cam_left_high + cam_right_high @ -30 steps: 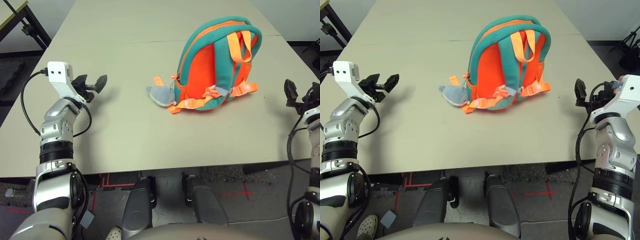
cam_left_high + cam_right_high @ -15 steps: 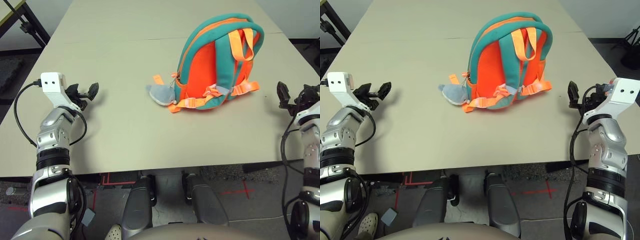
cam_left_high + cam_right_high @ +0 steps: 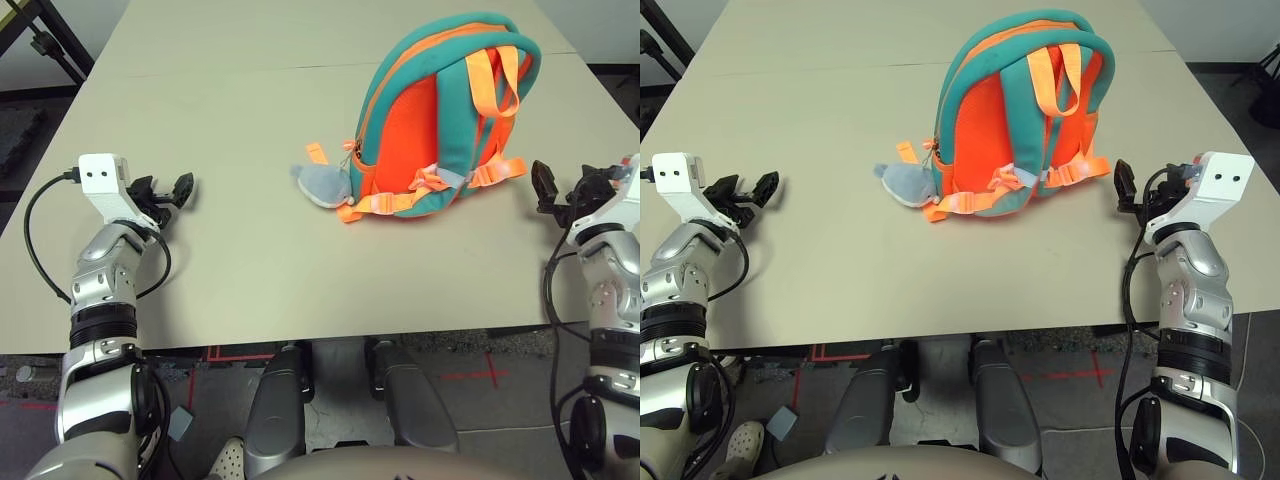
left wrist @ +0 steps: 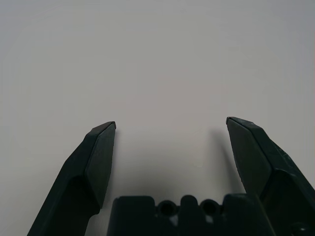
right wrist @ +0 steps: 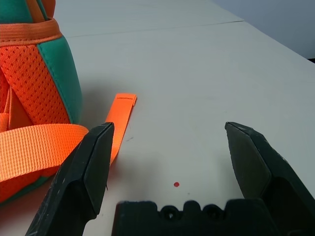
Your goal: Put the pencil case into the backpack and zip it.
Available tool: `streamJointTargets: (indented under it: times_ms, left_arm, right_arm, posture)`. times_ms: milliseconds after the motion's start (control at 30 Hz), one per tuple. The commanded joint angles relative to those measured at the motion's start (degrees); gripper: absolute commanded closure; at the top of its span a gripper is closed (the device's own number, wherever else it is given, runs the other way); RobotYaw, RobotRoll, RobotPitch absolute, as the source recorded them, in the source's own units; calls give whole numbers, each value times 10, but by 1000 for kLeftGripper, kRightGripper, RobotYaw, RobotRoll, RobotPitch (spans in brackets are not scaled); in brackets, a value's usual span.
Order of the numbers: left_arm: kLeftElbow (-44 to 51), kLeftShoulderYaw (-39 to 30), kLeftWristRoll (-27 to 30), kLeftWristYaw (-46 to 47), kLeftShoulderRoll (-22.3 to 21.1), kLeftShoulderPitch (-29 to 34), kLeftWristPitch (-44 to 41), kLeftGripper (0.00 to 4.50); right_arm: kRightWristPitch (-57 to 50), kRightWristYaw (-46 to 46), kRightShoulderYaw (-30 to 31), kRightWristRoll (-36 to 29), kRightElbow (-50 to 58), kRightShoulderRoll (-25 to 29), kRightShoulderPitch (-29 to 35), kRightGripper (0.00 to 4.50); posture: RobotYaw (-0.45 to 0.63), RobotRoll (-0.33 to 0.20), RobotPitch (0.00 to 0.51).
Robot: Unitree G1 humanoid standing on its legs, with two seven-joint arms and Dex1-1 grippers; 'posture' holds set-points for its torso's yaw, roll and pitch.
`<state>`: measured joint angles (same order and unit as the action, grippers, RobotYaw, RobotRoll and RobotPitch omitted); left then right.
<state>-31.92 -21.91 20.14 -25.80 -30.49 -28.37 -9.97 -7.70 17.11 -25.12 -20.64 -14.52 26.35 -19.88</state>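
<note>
The backpack (image 3: 440, 120) stands upright at the middle-right of the beige table, teal-edged with orange panels, its orange straps facing me. A grey plush shark charm (image 3: 322, 185) lies against its left foot. The pencil case is out of view. My left gripper (image 3: 165, 192) hovers open over bare table near the left edge, far from the backpack; nothing is between its fingers (image 4: 98, 147). My right gripper (image 3: 1135, 188) is open just right of the backpack, level with its base, and a loose orange strap end (image 5: 119, 123) lies on the table ahead of it.
The table (image 3: 250, 270) has its front edge close to me and its side edges just outside both arms. A seam crosses the tabletop behind the backpack. A black stand leg (image 3: 45, 45) is on the floor at the far left.
The left gripper has dropped lower and drawn back toward the left edge. The right gripper has moved inward toward the backpack's right side. The camera has also tilted a little.
</note>
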Motion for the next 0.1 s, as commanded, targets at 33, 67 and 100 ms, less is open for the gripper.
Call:
streamJointTargets:
  times_ms: [33, 67, 100]
  left_arm:
    - [4, -5, 0, 4, 0, 11, 4, 0]
    - [5, -4, 0, 4, 1, 11, 5, 0]
    - [4, -3, 0, 3, 2, 10, 5, 0]
  right_arm:
    - [10, -1, 3, 4, -10, -2, -2, 48]
    - [13, -1, 2, 5, -13, -1, -4, 48]
    - [16, -2, 1, 6, -17, 0, -6, 48]
  posture:
    - [-76, 0, 240]
    - [-78, 0, 237]
    - [-81, 0, 234]
